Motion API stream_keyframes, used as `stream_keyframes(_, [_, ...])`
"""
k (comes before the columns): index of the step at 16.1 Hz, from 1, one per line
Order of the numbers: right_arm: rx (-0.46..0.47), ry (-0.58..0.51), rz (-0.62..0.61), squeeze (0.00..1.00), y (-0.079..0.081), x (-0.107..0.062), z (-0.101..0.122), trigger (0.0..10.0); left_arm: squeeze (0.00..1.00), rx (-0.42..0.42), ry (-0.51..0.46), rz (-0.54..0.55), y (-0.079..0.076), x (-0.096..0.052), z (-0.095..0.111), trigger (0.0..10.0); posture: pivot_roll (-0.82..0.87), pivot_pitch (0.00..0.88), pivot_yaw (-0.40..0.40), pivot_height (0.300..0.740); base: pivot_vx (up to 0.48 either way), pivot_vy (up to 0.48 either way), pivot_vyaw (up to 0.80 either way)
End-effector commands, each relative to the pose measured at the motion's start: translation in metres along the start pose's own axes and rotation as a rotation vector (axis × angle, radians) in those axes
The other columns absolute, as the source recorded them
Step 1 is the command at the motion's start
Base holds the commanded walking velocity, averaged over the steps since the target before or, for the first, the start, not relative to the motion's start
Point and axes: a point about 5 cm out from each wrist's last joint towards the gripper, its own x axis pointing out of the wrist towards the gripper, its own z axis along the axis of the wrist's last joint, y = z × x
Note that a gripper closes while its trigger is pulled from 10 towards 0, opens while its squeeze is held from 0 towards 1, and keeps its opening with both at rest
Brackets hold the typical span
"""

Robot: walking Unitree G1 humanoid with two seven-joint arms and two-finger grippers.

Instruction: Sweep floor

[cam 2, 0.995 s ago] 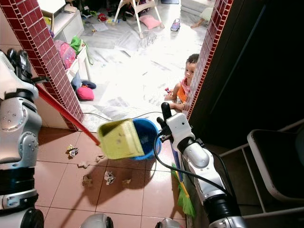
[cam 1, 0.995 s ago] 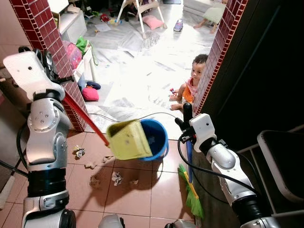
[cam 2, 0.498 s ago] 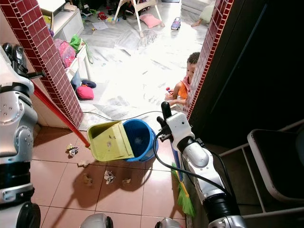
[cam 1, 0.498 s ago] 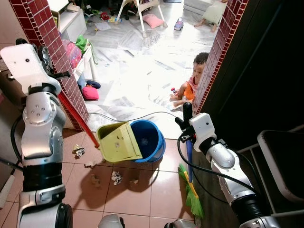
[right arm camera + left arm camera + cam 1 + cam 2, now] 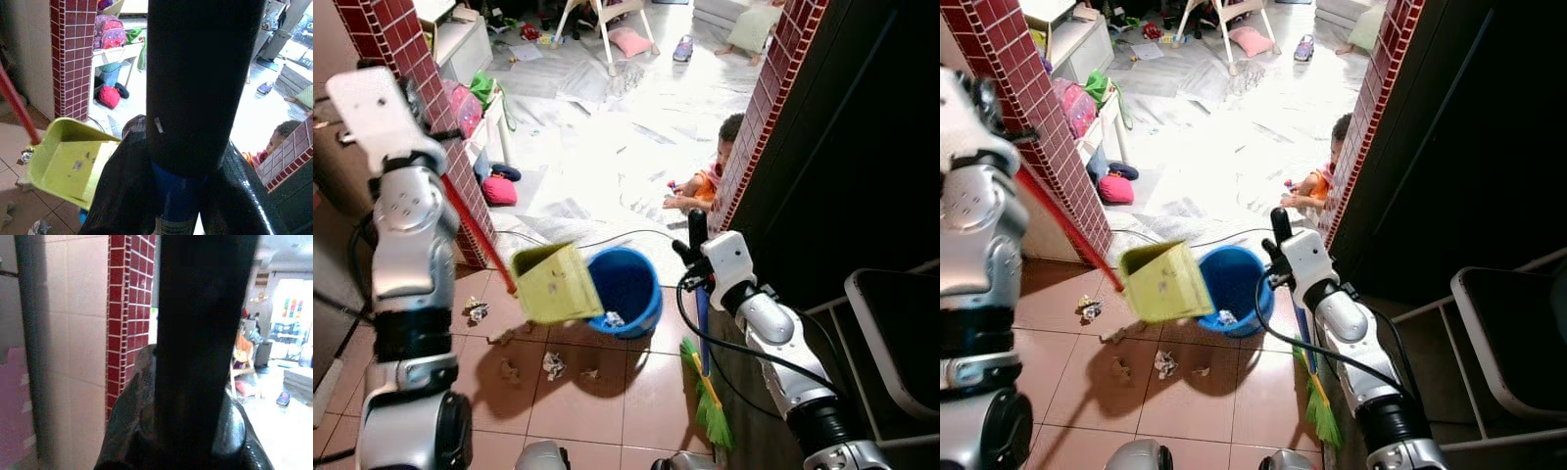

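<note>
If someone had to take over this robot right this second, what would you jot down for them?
Left gripper: raised by the red brick pillar, holding the red handle of the yellow-green dustpan, which is tipped over the blue bucket.
Right gripper: shut on the blue broom handle; broom stands upright right of the bucket, green bristles on the floor.
Done: some crumpled paper already lies in the bucket.
Left: paper scraps on the tiles below the dustpan need sweeping.
Caution: a small child sits just beyond the doorway, close behind the bucket.
</note>
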Motion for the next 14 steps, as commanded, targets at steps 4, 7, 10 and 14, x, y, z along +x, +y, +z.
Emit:
stream_keyframes(4, [-0.040, -0.014, -0.015, 0.00, -0.004, 0.001, 0.004, 10.0, 0.00, -0.090, -0.141, -0.025, -0.027, 0.018, 0.034, 10.0, 0.01, 0.000, -0.022, 0.740, 0.000, 0.000, 0.00])
stream_keyframes(7, [-0.043, -0.016, -0.017, 0.00, -0.005, 0.000, 0.004, 10.0, 0.00, -0.094, -0.168, 0.014, -0.015, 0.024, 0.043, 10.0, 0.01, 0.000, -0.019, 0.740, 0.000, 0.000, 0.00])
stream_keyframes(10, [-0.046, -0.013, -0.008, 0.00, -0.004, 0.000, 0.003, 10.0, 0.00, 0.013, -0.132, 0.012, 0.003, 0.018, 0.037, 10.0, 0.02, 0.000, -0.022, 0.740, 0.000, 0.000, 0.00])
stream_keyframes(14, [-0.040, -0.004, -0.006, 0.00, -0.004, 0.000, 0.002, 10.0, 0.00, 0.110, -0.068, 0.044, 0.024, -0.005, 0.015, 10.0, 0.04, 0.000, -0.025, 0.740, 0.000, 0.000, 0.00])
